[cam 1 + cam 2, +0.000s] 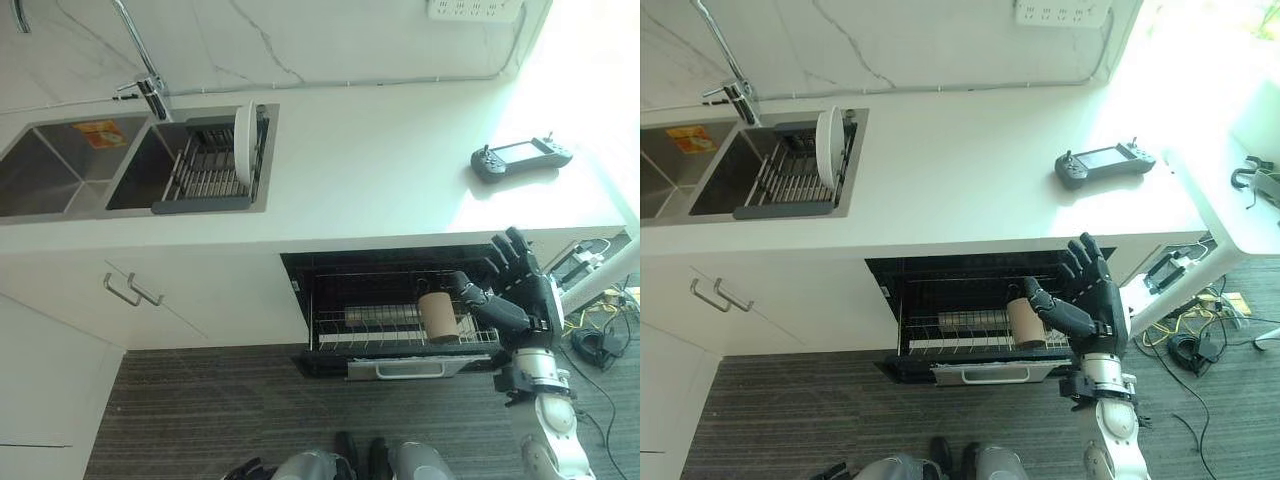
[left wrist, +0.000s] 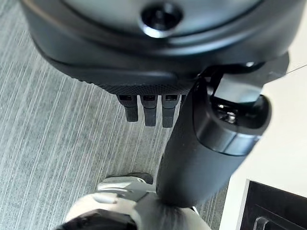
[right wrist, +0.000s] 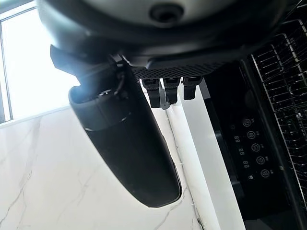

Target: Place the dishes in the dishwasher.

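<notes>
A brown cup (image 1: 437, 316) lies on its side in the pulled-out wire rack (image 1: 370, 338) of the open dishwasher under the counter. My right hand (image 1: 522, 292) hovers just right of the cup, open, fingers straight and thumb stretched toward the cup's rim. Whether the thumb touches it I cannot tell. A white plate (image 1: 243, 144) stands on edge in the dark drying rack (image 1: 200, 175) inside the right sink basin. My left hand (image 2: 211, 139) hangs over the grey floor, open and holding nothing.
A grey handheld controller (image 1: 520, 157) lies on the white counter at the right. The faucet (image 1: 140, 70) rises behind the double sink. Cabinet handles (image 1: 130, 290) sit left of the dishwasher. The dishwasher's control panel (image 3: 254, 160) faces my right wrist.
</notes>
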You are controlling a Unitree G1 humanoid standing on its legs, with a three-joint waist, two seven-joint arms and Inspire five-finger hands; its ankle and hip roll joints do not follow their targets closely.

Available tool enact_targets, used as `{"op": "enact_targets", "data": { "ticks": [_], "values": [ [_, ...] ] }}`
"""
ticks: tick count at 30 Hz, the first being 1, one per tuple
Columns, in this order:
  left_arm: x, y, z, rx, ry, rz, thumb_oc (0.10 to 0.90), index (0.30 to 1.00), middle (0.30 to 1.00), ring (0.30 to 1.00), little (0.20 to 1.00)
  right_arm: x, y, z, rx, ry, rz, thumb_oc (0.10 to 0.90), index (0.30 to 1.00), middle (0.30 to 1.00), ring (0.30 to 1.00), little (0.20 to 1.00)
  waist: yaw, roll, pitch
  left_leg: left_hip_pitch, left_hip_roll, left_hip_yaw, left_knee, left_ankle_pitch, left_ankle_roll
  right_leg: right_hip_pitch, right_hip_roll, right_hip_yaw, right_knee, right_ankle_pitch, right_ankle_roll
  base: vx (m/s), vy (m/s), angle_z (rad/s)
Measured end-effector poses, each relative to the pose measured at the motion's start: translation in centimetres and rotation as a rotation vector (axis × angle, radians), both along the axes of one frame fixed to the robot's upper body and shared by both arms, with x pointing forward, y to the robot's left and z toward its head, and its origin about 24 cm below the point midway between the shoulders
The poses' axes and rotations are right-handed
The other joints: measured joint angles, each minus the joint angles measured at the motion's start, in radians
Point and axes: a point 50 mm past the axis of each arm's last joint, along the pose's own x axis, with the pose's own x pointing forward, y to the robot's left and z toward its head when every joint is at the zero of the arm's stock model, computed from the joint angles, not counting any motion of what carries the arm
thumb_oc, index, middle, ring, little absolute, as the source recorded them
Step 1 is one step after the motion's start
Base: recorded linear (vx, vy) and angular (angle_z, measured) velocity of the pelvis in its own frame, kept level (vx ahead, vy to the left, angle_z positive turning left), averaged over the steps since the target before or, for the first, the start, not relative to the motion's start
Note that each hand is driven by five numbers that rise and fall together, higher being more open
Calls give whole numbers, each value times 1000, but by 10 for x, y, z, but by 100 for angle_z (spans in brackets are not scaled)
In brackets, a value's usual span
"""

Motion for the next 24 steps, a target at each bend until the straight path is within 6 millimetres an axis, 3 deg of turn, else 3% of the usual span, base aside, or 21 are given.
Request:
{"op": "enact_targets", "data": {
  "ticks": [1,2,4,5,7,10,12,13,14,16,18,21,24],
  "values": [
    [3,7,2,18,-13,31,800,900,900,900,900,1,-2,0,2,1,-10,800,900,900,900,900,20,-8,16,-49,33,12,122,-22,-9,18,-3,-5,-19,8,-7,105,177,-4],
    [3,11,3,33,-12,16,800,900,900,900,900,1,-1,1,6,-4,-11,800,900,900,900,900,20,-10,14,-61,66,2,113,-57,-4,38,-1,1,-39,7,4,130,238,-14],
    [-7,14,2,45,24,26,800,900,900,900,900,7,0,12,8,-58,-10,800,900,900,900,900,16,-16,18,-28,128,-49,-41,-52,-1,49,-4,33,-45,0,22,58,305,-30],
    [-7,12,1,41,30,22,800,900,900,900,900,10,-2,18,-1,-81,-17,800,900,900,900,900,6,-7,15,-20,152,-89,-100,-32,-24,52,-7,50,-47,13,37,80,464,-39],
    [-12,12,-2,42,61,30,800,900,900,900,900,15,-5,25,-4,-103,-31,800,900,900,900,900,6,2,10,-33,185,-188,-134,-9,-52,51,-7,82,-57,22,55,77,400,-45],
    [-11,14,-2,41,54,8,800,900,900,900,900,15,-14,32,-13,-126,-74,800,900,900,900,900,-5,21,-1,-65,257,-199,-111,9,-70,68,-24,99,-57,22,87,50,556,-30],
    [-5,12,-1,51,62,-79,800,900,900,900,900,12,-28,37,-8,-144,-153,800,900,900,900,900,-11,38,-11,-54,240,-135,-122,24,-53,83,-67,105,-59,15,139,31,654,-4],
    [-3,1,-4,38,71,-136,800,900,900,900,900,6,-38,36,17,-142,-236,800,900,900,900,900,-12,59,-27,-15,179,-132,-124,83,-52,110,-123,81,-46,14,171,1,557,12],
    [-3,0,-4,43,75,-175,800,900,900,900,900,5,-38,35,33,-144,-252,800,900,900,900,900,-9,55,-30,-13,139,-127,-95,57,-18,114,-167,77,-22,33,183,-9,571,14],
    [7,-2,-3,46,64,-209,800,900,900,900,900,3,-34,40,42,-172,-240,800,900,900,900,900,-8,58,-35,-20,87,-106,-76,17,33,100,-223,75,-7,72,161,-7,344,1],
    [12,-1,-2,50,63,-212,800,900,900,900,900,4,-25,44,61,-197,-213,800,900,900,900,900,-5,60,-37,-23,64,-92,-75,4,74,77,-246,80,4,119,155,14,288,-16],
    [11,4,-1,58,72,-200,800,900,900,900,900,8,-10,58,72,-270,-144,800,900,900,900,900,18,63,-44,-14,72,-26,-114,-7,89,21,-213,-4,-21,102,178,16,143,-58],
    [7,5,-1,58,85,-194,800,900,900,900,900,7,-10,63,77,-302,-150,800,900,900,900,900,18,56,-73,-5,67,-16,-147,1,96,19,-104,0,-19,77,187,-15,27,-18]
  ]
}}
